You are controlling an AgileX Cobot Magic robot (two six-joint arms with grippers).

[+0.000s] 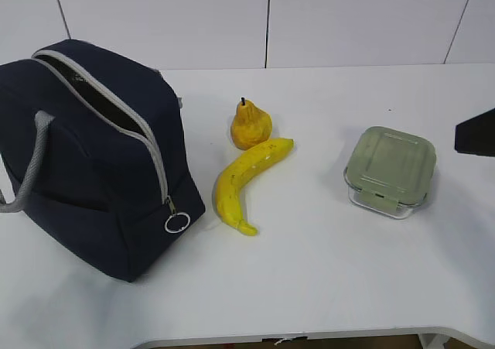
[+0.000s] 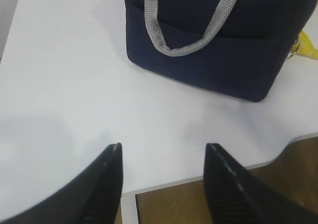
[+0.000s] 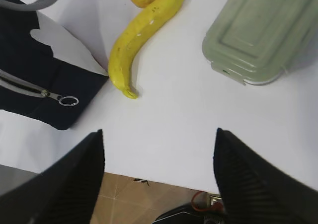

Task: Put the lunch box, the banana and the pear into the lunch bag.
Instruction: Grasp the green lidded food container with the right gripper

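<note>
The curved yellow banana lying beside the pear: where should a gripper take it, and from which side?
Probably at the mid-body of the curved yellow banana, coming from above with the jaws across its width. It lies flat; its upper end nearly touches the small yellow-orange pear, so the middle has clearer table on both sides.

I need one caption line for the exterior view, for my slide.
Open lunch bag at left, pear touching banana in the middle, closed lunch box at right, on a white table.

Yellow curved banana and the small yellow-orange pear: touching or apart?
Touching. In the exterior view the yellow curved banana's upper end lies against the small yellow-orange pear's base with no table showing between them.
</note>
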